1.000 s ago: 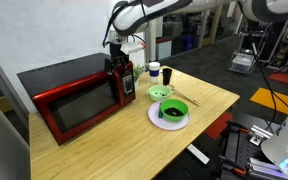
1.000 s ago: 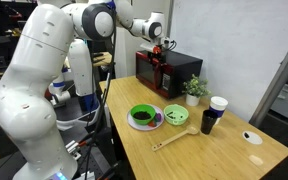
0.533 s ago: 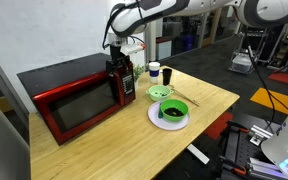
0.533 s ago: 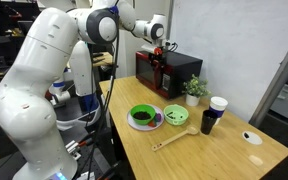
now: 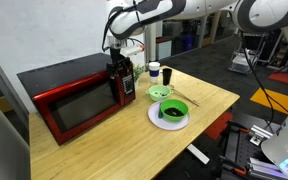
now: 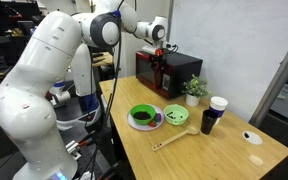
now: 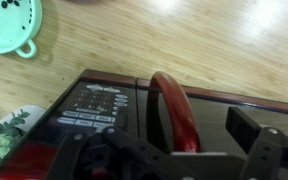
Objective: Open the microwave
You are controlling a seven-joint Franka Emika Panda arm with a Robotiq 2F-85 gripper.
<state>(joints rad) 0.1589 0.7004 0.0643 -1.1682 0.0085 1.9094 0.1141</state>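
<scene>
Glossy red boxy microwave, door shut, at the wooden worktop corner; gripper fingers spread astride its red handle.

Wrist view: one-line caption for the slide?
Open gripper straddling the red door handle of the microwave, seen from above; control panel alongside, wooden table and green colander beyond.

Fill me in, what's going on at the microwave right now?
The arm's gripper hangs at the front of the red microwave, near its control panel. In the wrist view the open fingers straddle the red door handle without closing on it. The door looks shut, so opening has not begun.
</scene>
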